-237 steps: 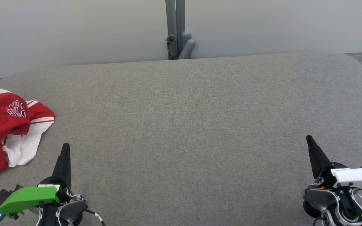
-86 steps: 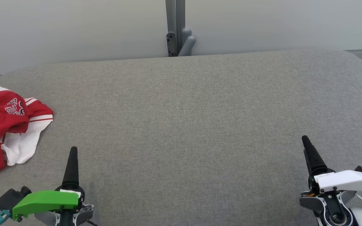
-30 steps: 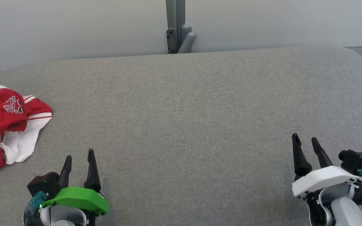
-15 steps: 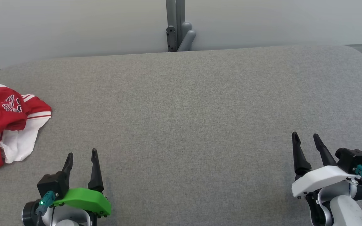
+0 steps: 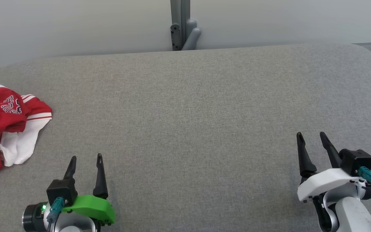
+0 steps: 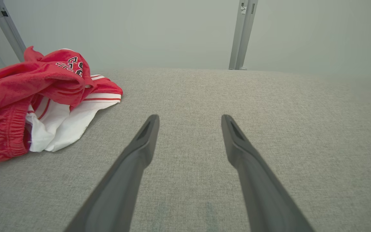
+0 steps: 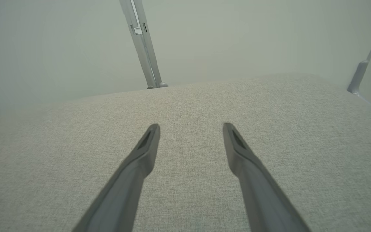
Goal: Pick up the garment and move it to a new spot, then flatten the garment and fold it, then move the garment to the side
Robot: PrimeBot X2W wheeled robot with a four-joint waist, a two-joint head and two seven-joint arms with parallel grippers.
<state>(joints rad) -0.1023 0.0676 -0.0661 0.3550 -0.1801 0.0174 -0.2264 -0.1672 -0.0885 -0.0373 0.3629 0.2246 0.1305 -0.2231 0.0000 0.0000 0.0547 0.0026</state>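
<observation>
A crumpled red garment (image 5: 2,119) with white trim and lettering lies at the far left edge of the grey padded table (image 5: 185,112), partly cut off by the head view. In the left wrist view the garment (image 6: 27,100) sits ahead and to the left of the fingers. My left gripper (image 5: 86,158) stands open near the front left, empty, a short way right of the garment and apart from it. My right gripper (image 5: 311,134) stands open at the front right with nothing between its fingers. Both wrist views show the left gripper (image 6: 189,117) and the right gripper (image 7: 190,125) spread over bare fabric.
A grey metal post (image 5: 179,24) with a bracket rises behind the table's far edge against a pale wall. The table's rounded right corner (image 5: 370,54) lies at the upper right. A second post (image 7: 359,74) stands off the right end.
Both grippers have barely moved over the last second. The head camera has tilted a little. The garment lies as before.
</observation>
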